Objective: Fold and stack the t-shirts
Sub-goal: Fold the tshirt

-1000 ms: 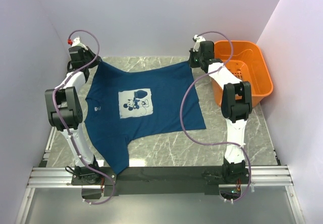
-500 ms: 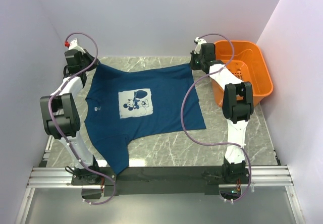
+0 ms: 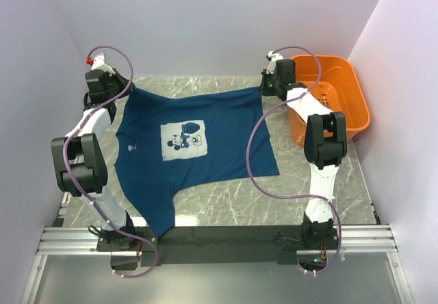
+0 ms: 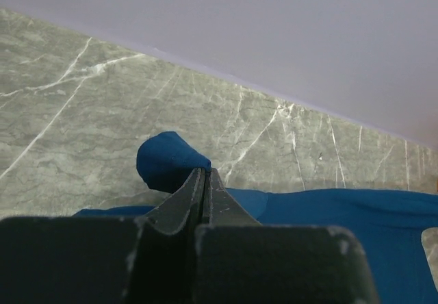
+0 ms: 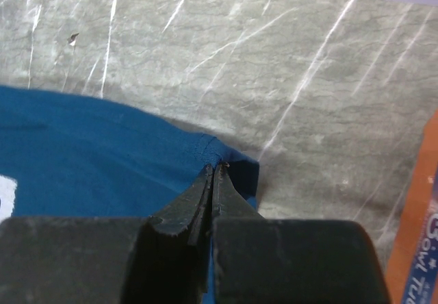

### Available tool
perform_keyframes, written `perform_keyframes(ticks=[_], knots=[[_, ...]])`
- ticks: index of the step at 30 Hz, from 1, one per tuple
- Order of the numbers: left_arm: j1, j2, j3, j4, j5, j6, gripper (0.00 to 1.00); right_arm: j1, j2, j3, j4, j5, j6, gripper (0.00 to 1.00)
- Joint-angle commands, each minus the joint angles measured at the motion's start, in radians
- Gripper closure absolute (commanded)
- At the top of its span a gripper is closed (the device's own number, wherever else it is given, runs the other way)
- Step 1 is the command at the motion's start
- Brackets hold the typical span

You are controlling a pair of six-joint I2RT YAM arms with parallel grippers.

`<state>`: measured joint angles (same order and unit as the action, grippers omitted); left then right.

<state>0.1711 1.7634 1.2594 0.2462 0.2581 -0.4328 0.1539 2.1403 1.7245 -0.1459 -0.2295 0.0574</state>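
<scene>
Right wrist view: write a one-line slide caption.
Right hand shut on a hemmed corner of the navy t-shirt, marble table beyond, orange basket at the right edge.

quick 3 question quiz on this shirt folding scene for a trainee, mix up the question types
1. True or false: the left gripper and the right gripper are each shut on cloth of the t-shirt.
2. The orange basket stands: A) on the t-shirt, B) left of the t-shirt, C) right of the t-shirt.
3. Fill in: the t-shirt's print faces ____.
Key: 1 true; 2 C; 3 up.
</scene>
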Motion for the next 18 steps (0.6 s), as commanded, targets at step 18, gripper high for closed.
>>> perform_keyframes(ticks=[18], knots=[[0.027,-0.105,-0.040,0.051,0.040,0.046,0.99,-0.037,-0.056,0.038,0.020,0.001,0.018,1.00]])
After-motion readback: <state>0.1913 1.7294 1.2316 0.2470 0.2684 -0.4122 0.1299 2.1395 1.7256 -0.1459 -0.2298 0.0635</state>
